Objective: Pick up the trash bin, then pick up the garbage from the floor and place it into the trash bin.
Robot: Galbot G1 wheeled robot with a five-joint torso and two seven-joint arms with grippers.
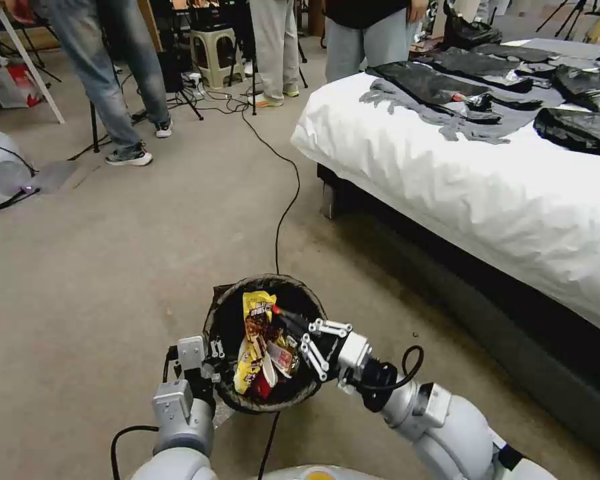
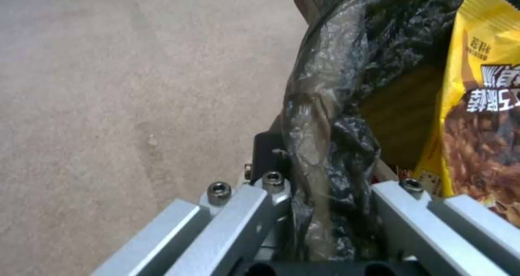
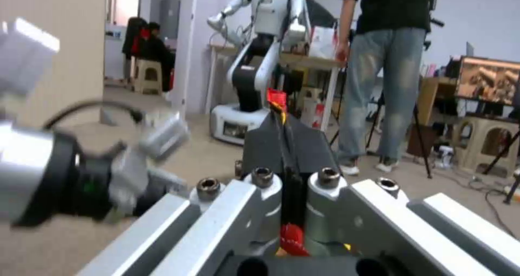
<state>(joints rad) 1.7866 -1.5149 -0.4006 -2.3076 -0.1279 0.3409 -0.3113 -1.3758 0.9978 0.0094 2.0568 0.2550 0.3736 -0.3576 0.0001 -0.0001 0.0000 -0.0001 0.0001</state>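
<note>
The trash bin (image 1: 228,313), a round bucket lined with a black bag, hangs above the floor in front of me. My left gripper (image 1: 210,352) is shut on its near-left rim; in the left wrist view the crinkled bag rim (image 2: 317,105) runs between the fingers of the left gripper (image 2: 308,158). A yellow-brown snack wrapper (image 1: 253,333) (image 2: 482,105) and a red-and-white wrapper (image 1: 281,358) lie inside the bin. My right gripper (image 1: 278,312) (image 3: 284,123) reaches over the bin's opening, shut on a small red-and-yellow wrapper (image 3: 275,98).
A bed (image 1: 460,180) with a white sheet and black clothes (image 1: 447,83) stands at the right. A black cable (image 1: 283,213) runs along the carpet under the bin. People stand at the back, and a white robot base (image 1: 0,170) sits at the far left.
</note>
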